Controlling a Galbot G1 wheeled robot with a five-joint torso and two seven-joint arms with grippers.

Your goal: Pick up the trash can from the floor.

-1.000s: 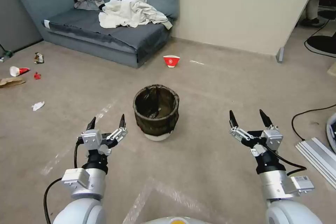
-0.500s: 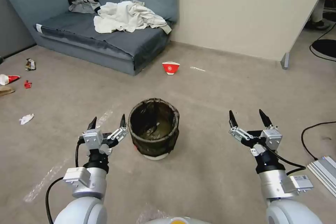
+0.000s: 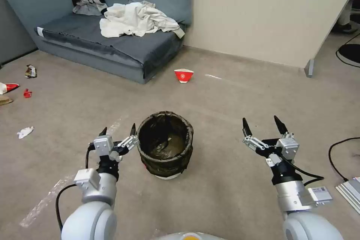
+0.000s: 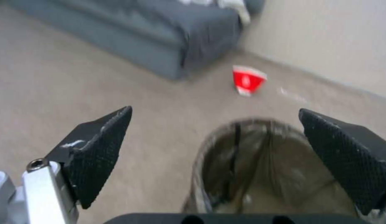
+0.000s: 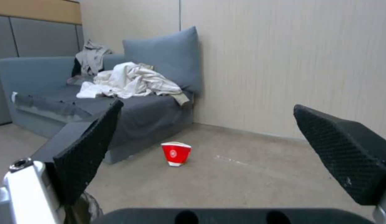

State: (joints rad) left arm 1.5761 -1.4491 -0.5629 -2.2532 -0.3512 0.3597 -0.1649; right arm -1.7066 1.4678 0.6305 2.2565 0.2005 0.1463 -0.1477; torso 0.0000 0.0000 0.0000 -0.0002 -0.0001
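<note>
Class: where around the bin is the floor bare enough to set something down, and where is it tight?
Bare beige floor lies between the bag-lined round trash can and the open right gripper; more between can and red-and-white paper cup. Tight: the open left gripper is right beside the can's rim.

Crinkled plastic-lined trash can (image 3: 165, 149)

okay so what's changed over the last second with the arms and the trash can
The robot has closed in on the dark-bag-lined round trash can. The open left gripper now sits right beside its rim; nothing is gripped. The open right gripper stays off to the side, and the can still stands on the beige floor.
</note>
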